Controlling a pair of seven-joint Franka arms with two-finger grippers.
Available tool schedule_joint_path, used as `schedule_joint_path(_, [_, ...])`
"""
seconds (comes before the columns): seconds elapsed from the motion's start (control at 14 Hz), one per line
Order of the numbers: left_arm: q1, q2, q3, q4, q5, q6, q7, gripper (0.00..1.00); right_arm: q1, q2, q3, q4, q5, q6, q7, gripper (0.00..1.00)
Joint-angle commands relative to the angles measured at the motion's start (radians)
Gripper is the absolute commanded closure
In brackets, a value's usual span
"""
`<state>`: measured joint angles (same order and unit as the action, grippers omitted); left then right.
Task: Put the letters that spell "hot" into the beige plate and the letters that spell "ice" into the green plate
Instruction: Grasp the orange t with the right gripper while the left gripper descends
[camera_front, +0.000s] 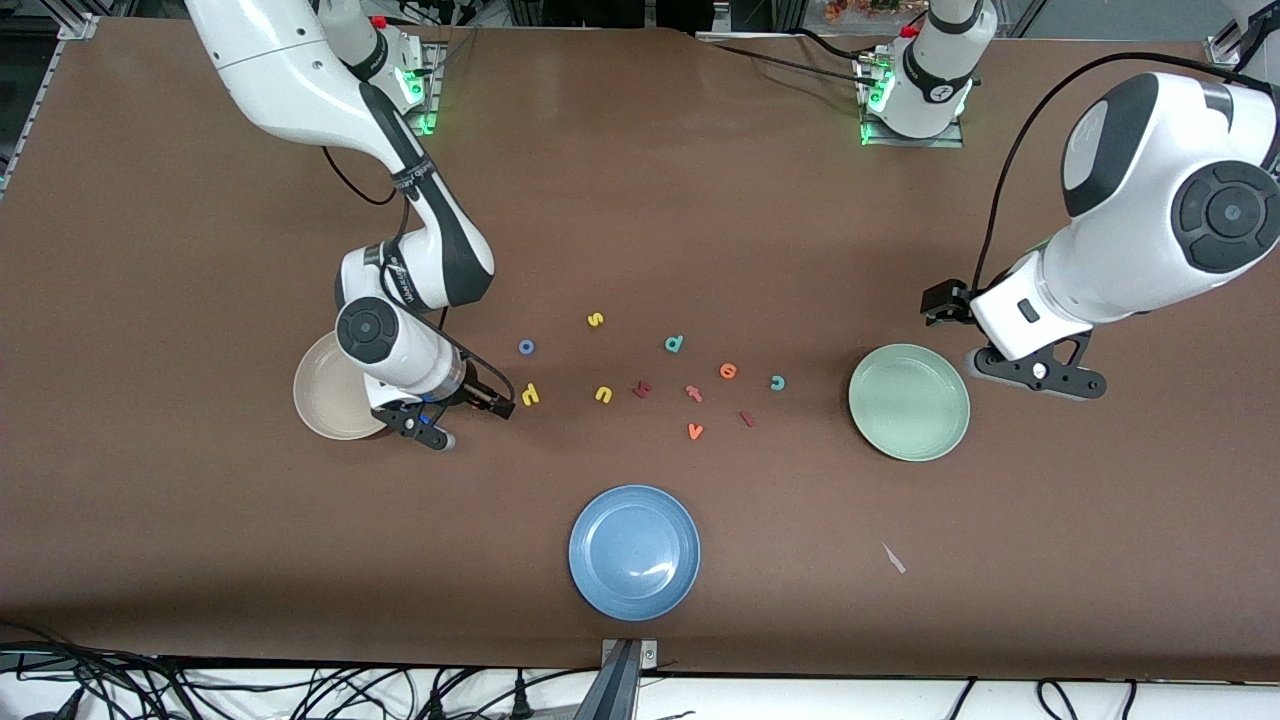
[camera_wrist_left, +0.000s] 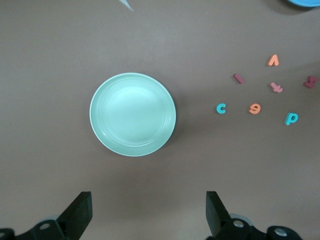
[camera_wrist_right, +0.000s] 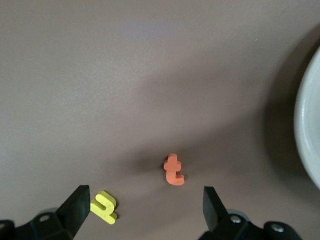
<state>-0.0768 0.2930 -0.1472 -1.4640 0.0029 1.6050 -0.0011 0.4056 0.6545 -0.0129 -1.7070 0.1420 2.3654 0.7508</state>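
Nothing sorted yet on my end; round cream-beige plate (camera_front: 325, 400) mid-left and pale mint-green plate (camera_front: 908, 402) mid-right sit empty; right claw (camera_wrist_right: 145, 212) wide open, empty, low over the small orange foam "t" (camera_wrist_right: 174, 170); left claw (camera_wrist_left: 149, 212) open, empty, waiting.

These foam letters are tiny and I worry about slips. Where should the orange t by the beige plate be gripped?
Grip the t across its stem, coming straight down from above. It lies flat on the table, so only its thin edges offer a hold. The open right gripper is over it, lined up to close across the stem. Keep the fingers off the yellow h beside it.
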Motion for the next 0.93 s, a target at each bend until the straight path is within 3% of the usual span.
schedule_joint_path(0.0, [0.002, -0.003, 0.001, 0.066, -0.011, -0.068, 0.018, 0.00, 0.010, 0.040, -0.007, 0.012, 0.016, 0.046, 0.009, 0.00])
schedule_joint_path(0.57, [-0.024, 0.000, 0.005, 0.082, -0.009, -0.082, 0.012, 0.00, 0.010, 0.077, -0.007, 0.010, 0.014, 0.069, -0.004, 0.05])
schedule_joint_path(0.71, [-0.038, 0.006, 0.005, 0.082, -0.011, -0.080, 0.010, 0.00, 0.007, 0.077, -0.007, 0.007, 0.014, 0.064, -0.004, 0.14])
schedule_joint_path(0.86, [-0.063, 0.006, 0.005, 0.082, -0.012, -0.080, 0.009, 0.00, 0.006, 0.077, -0.007, 0.003, 0.014, 0.063, -0.005, 0.31])
